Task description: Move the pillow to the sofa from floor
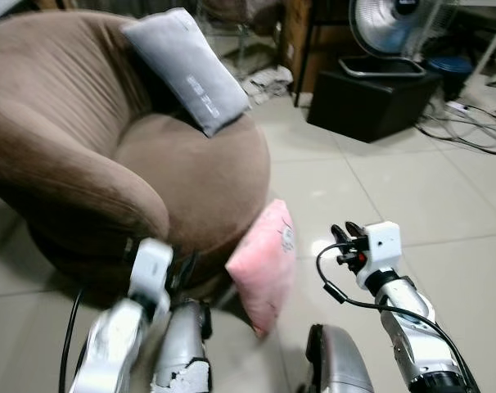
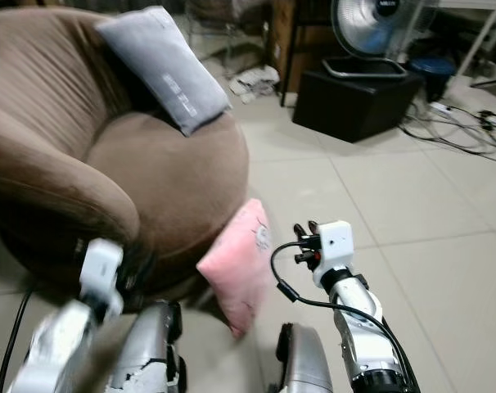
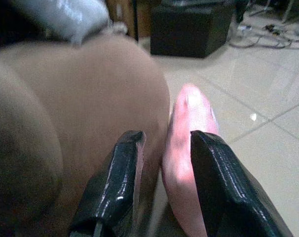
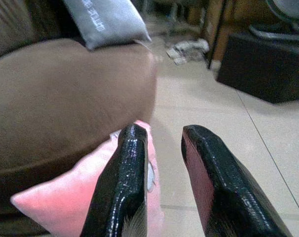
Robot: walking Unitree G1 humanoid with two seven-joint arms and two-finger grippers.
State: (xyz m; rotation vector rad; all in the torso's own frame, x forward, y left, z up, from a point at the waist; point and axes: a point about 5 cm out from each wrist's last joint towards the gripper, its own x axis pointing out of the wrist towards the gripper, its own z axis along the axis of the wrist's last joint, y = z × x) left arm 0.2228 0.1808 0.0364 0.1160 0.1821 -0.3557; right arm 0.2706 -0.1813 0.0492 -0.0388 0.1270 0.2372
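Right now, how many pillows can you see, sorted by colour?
Pink pillow: 1, standing on the floor against the sofa
Grey pillow: 1, on the sofa
Total: 2

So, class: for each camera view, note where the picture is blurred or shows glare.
Left eye view: the left gripper is smeared by motion blur; the pink pillow is soft-edged.
Left wrist view: the brown sofa is hazy; glare on the floor tiles.
Right wrist view: the grey pillow is blurred.
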